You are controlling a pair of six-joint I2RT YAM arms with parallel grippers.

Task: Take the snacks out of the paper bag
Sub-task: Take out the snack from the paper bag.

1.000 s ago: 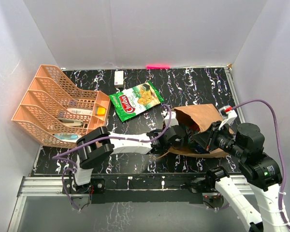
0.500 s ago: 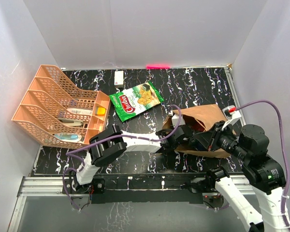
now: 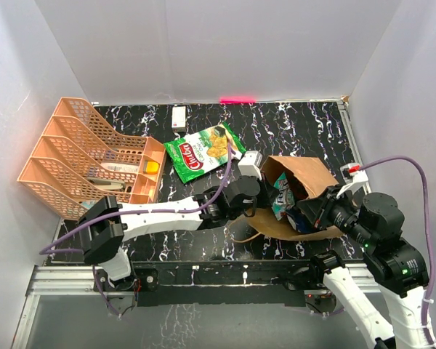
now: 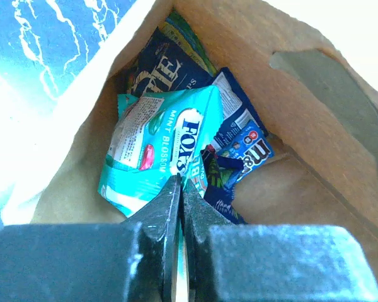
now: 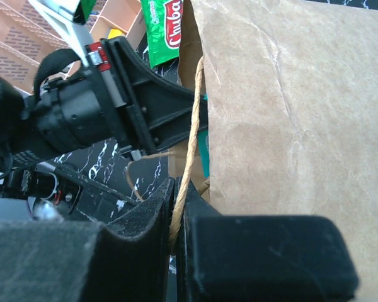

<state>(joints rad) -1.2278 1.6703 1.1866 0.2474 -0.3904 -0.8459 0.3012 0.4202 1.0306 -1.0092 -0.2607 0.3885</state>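
The brown paper bag (image 3: 309, 178) lies on its side, mouth facing left. My left gripper (image 4: 181, 182) reaches into the mouth and is shut on the edge of the teal-white pouch (image 4: 160, 148), which shows at the mouth (image 3: 281, 195) in the top view. Dark blue packets (image 4: 244, 141) and another dark blue one (image 4: 166, 70) lie deeper inside the bag (image 4: 315, 126). My right gripper (image 5: 178, 189) is shut on the bag's twisted paper handle (image 5: 192, 126), beside the bag's wall (image 5: 290, 107). A green chip bag (image 3: 203, 153) lies flat on the table, outside the bag.
An orange mesh organiser (image 3: 87, 163) stands at the left. A small white box (image 3: 179, 118) lies near the back wall. The bag's other handle loop (image 3: 243, 234) droops onto the black marbled table (image 3: 298, 123). Grey walls close in three sides.
My left jaws have closed on the teal-white pouch. The left wrist has risen, the bag's mouth stands wider, and the pouch now shows there.
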